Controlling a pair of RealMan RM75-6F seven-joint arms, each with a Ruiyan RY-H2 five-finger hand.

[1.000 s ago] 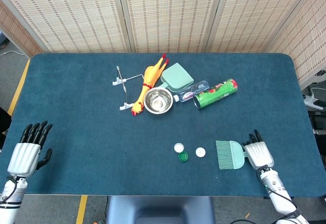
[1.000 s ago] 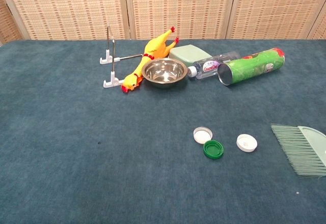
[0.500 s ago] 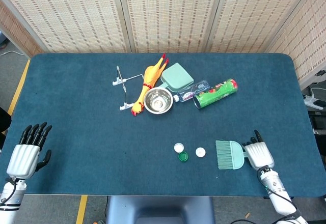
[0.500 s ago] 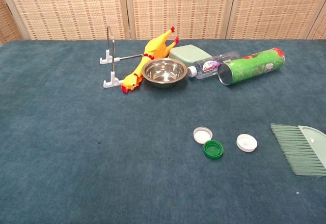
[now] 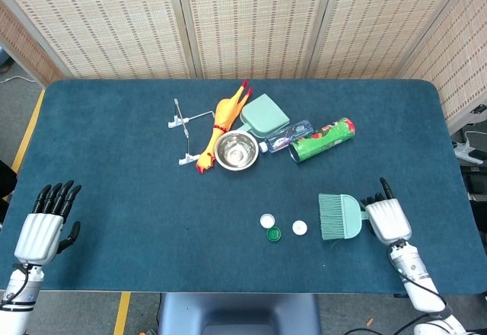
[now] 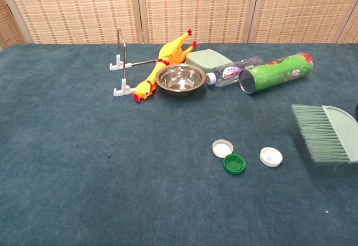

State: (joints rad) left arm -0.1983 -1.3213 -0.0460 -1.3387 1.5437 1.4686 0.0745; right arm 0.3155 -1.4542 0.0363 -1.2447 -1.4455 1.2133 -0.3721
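My right hand [image 5: 386, 219] grips the handle of a pale green brush [image 5: 338, 217] at the table's near right. In the chest view the brush [image 6: 324, 133] hangs above the blue cloth with its bristles pointing left, and the hand itself is cut off by the frame edge. Just left of the bristles lie two white caps [image 5: 267, 220] [image 5: 300, 228] and a green cap [image 5: 273, 234]. My left hand [image 5: 44, 224] is at the near left edge of the table, fingers spread, holding nothing; only the head view shows it.
A group lies at the back middle: a steel bowl [image 5: 236, 151], a yellow rubber chicken [image 5: 221, 122], a white wire rack [image 5: 183, 132], a pale green dustpan, a small clear bottle [image 5: 289, 136] and a green tube can [image 5: 323, 139] on its side.
My right hand has risen and shifted a little left with the brush, lifting it off the cloth. The left hand has barely moved.
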